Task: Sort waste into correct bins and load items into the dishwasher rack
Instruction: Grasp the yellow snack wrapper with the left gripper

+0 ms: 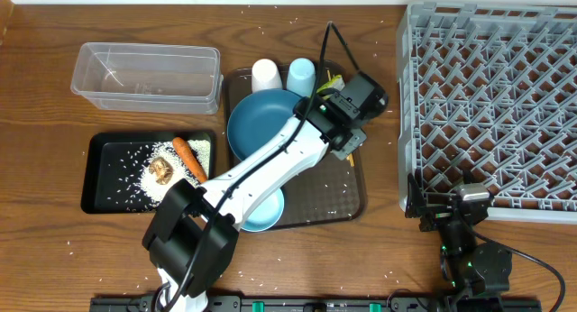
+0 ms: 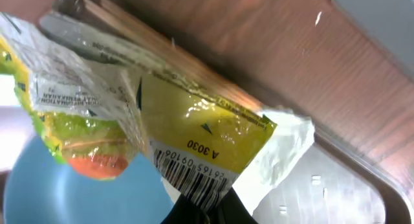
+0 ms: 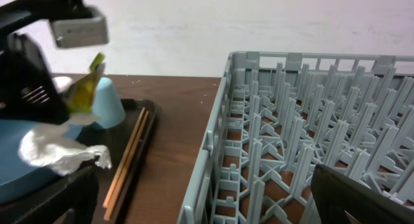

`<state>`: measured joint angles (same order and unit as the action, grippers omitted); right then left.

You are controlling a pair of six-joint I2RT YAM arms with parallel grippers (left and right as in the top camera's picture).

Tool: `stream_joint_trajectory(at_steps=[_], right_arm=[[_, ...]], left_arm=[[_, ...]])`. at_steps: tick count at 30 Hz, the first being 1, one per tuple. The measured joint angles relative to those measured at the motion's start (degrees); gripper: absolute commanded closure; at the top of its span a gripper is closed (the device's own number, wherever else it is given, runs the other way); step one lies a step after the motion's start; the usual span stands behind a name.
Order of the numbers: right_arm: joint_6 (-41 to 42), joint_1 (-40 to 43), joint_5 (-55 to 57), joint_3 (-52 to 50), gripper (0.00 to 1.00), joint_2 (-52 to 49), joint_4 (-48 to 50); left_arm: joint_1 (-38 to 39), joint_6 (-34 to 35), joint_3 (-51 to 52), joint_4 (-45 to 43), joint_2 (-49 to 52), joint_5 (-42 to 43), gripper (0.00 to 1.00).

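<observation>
Fingers [image 2: 174, 217] of the left gripper [image 2: 204, 214] pinch the wrapper [image 2: 194, 133] by its barcode edge alone, the rest flaring ahead of them over the blue plate [image 2: 71, 195], so a quick swing could shake it loose.

**Only the wrapper [image 2: 194, 127] has readable print**

Yellow panel says "A 3030", right above a barcode [image 2: 191, 179]. The small print on the left flap is too blurry to read.
</observation>
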<state>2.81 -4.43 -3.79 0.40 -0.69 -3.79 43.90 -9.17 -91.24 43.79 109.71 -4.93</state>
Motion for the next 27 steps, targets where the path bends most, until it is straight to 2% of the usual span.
stream_joint_trajectory(at_steps=[6,7,9,10,11,23,25,27], right_arm=[[0.0,0.0,0.0,0.0,0.01,0.0,0.0],[0.0,0.0,0.0,0.0,0.01,0.0,0.0],[0.0,0.0,0.0,0.0,0.01,0.0,0.0],[0.0,0.0,0.0,0.0,0.01,0.0,0.0],[0.0,0.0,0.0,0.0,0.01,0.0,0.0],[0.0,0.0,0.0,0.0,0.01,0.0,0.0],[0.0,0.0,0.0,0.0,0.01,0.0,0.0],[0.0,0.0,0.0,0.0,0.01,0.0,0.0]], left_arm=[[-0.3,0.9,0.0,7.1,0.0,0.0,0.94],[-0.3,1.0,0.0,7.6,0.0,0.0,0.87],[-0.3,1.6,0.0,8.4,0.0,0.0,0.83],[-0.3,1.6,0.0,8.7,0.0,0.0,0.76],[-0.3,1.7,0.0,8.9,0.0,0.0,0.75],[-0.3,1.7,0.0,9.4,0.0,0.0,0.75],[-0.3,1.7,0.0,9.3,0.0,0.0,0.62],[-0.3,1.7,0.0,8.7,0.0,0.1,0.53]])
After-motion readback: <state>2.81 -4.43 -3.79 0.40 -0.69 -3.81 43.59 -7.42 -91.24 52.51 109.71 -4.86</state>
